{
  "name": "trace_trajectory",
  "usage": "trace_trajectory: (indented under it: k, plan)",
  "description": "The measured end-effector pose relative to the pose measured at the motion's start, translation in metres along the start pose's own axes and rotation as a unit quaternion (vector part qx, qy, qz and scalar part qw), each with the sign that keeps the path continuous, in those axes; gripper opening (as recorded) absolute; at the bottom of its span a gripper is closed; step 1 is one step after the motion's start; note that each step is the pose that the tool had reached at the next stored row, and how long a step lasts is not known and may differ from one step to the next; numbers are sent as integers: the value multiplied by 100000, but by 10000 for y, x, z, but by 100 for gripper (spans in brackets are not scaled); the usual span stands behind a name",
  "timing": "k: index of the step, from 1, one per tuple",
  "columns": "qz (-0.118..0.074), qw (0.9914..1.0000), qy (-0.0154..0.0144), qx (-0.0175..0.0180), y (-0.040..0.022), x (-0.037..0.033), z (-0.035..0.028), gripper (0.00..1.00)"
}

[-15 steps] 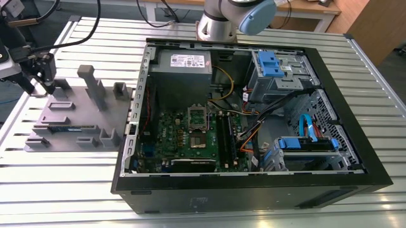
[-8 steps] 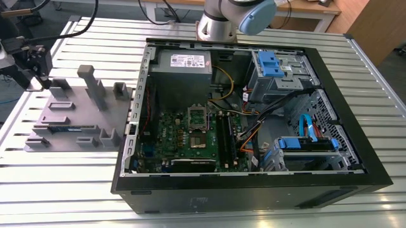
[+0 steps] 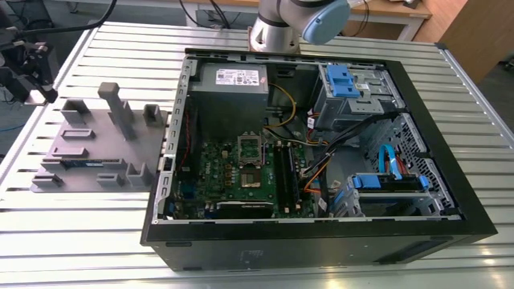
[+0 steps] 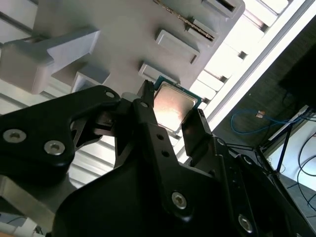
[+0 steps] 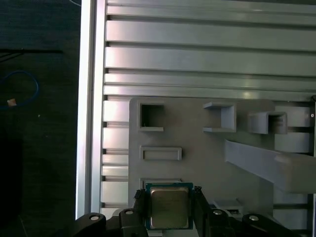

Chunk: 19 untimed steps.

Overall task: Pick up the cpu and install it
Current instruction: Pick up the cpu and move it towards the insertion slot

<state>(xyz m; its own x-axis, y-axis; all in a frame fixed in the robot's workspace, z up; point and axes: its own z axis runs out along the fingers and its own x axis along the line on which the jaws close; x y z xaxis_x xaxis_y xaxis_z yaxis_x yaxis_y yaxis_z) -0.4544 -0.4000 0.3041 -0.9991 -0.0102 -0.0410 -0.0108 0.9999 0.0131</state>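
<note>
Slatted table [image 3: 80,241], grey tray [image 3: 90,141] holding memory stick [image 3: 84,162], gripper [image 5: 169,197] clasping cpu [image 5: 169,211]

The cpu [image 5: 169,207] has a silver top inside a green rim. The tray [image 3: 92,137] is plain grey, the table [image 3: 80,232] ribbed silver slats. The computer case [image 3: 321,244] is black, its motherboard [image 3: 229,174] green, its drive latches [image 3: 340,81] blue.

The slatted metal table [image 3: 80,241] carries a grey tray [image 3: 146,147] and an open computer case [image 3: 321,241].
</note>
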Motion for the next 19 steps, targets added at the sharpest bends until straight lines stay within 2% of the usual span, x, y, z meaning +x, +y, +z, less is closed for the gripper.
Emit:
trace_trajectory:
  k: [7, 9, 16, 17, 19]
  plan:
    - [0, 100000, -11, -5, 0, 0, -5, 47]
    - [-1, 100000, 6, 3, 1, -1, -30, 47]
    - [0, 100000, -7, -3, 3, -10, -246, 47]
    - [0, 100000, -13, -7, 5, -13, -319, 47]
    - [1, 100000, -8, -5, 5, -16, -381, 47]
